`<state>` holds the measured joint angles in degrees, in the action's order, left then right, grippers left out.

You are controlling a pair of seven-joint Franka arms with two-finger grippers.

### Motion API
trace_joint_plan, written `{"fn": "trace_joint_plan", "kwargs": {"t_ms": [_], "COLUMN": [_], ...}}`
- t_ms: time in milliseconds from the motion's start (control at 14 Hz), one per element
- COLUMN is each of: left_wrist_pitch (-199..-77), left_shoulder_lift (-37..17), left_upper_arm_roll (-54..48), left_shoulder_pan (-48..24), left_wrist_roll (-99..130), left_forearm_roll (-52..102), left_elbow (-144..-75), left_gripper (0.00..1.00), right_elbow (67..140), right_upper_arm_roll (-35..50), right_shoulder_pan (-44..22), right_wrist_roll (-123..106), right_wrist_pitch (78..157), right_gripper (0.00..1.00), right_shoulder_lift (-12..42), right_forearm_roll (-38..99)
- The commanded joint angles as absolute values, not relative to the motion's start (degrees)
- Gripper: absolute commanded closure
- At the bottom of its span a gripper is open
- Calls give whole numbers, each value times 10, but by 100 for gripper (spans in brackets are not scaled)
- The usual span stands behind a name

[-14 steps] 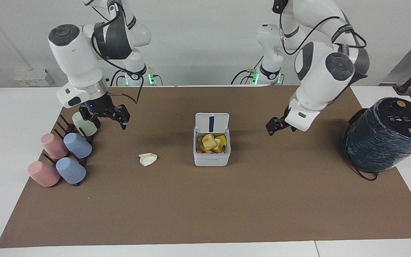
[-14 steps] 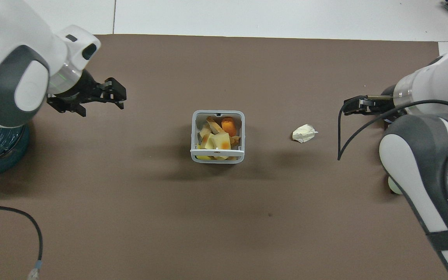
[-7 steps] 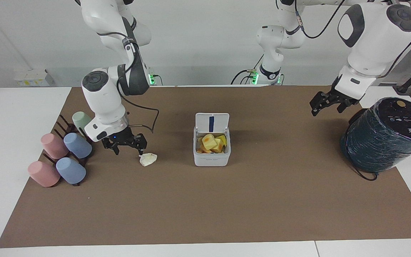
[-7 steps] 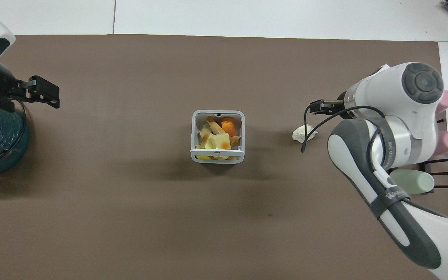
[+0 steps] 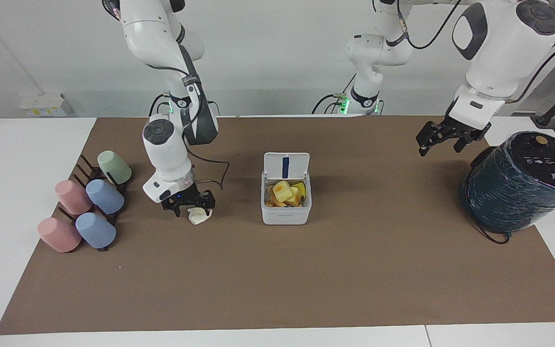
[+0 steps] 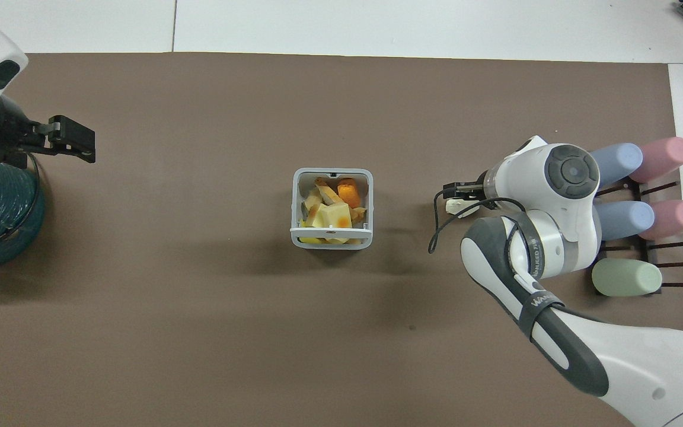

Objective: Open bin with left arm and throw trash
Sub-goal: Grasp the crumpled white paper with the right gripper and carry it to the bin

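The white bin (image 5: pixel 285 216) stands mid-table with its lid (image 5: pixel 286 165) open and upright; it also shows in the overhead view (image 6: pixel 295 204). Inside lie pale yellow chunks (image 5: pixel 282 191) and an orange stub (image 6: pixel 348 191). A crumpled white paper wad (image 5: pixel 199 217) lies on the mat beside the bin, toward the right arm's end. My right gripper (image 5: pixel 192 206) is low over the wad, open, with its fingers on either side of it; the overhead view shows it (image 6: pixel 456 191) partly covering the wad (image 6: pixel 455 206). My left gripper (image 5: pixel 440 137) is open and empty, raised beside the teal cylinder.
A large dark teal wrapped cylinder (image 5: pixel 518 185) stands at the left arm's end of the table. A rack of pastel cups (image 5: pixel 87 207) lies at the right arm's end, close to the right arm. A brown mat (image 5: pixel 277 279) covers the table.
My right gripper came down from beside the cups toward the bin and now sits at the wad. My left gripper rose away from the bin to beside the teal cylinder, then held.
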<state>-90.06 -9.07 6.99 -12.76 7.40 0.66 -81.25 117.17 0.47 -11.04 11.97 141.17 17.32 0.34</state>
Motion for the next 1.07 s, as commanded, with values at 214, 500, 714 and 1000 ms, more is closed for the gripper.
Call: {"fn": "trace_joint_plan", "kwargs": {"t_ms": [214, 500, 714, 1000], "left_wrist_pitch": [-918, -925, -925, -927], "left_shoulder_lift": [-72, -63, -63, -62], "left_upper_arm_roll": [72, 72, 72, 72], "left_shoulder_pan": [-130, -134, -134, -134], "left_wrist_roll": [69, 70, 70, 72], "left_forearm_roll": [7, 7, 7, 7], "left_elbow": [-838, -854, -854, -858], "left_gripper": [0, 0, 0, 0], "right_elbow": [1193, 1133, 1040, 966], "right_upper_arm_roll": [5, 7, 13, 42], "right_shoulder_pan": [-128, -127, -129, -158], "right_wrist_roll": [127, 193, 221, 365], "right_wrist_pitch": [1421, 1400, 1312, 1312], "right_gripper": [100, 100, 100, 100], "right_shoulder_lift": [163, 159, 162, 179], "right_forearm_roll": [6, 9, 16, 38]}}
